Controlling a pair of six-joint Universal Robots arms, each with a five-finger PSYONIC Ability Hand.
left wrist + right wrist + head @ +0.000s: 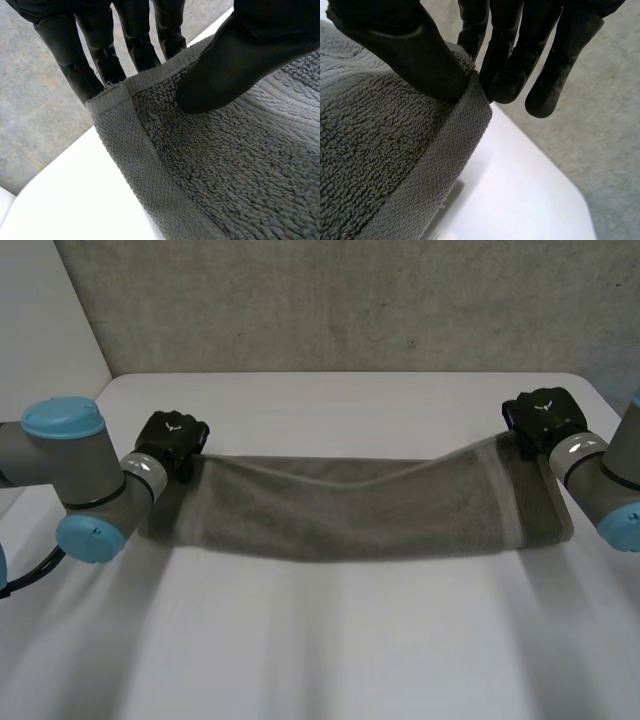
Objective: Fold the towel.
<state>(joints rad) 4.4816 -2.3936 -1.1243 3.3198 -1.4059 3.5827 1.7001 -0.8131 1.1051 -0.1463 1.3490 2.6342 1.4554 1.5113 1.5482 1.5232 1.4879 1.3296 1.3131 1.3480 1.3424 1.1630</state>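
Above the table (330, 660), towel (360, 510) stretched, corners pinched by left hand (172, 440), right hand (542, 418)

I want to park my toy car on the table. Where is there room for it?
The biggest bare patch of table is the wide stretch on the robot's side of the towel. A narrower strip lies between the towel and the table's far edge. It is crowded at the towel's ends, where the left hand and right hand pinch it.

place: likely a robot lab or test room | evidence: bare concrete wall (350, 300), plain white table (330, 640)
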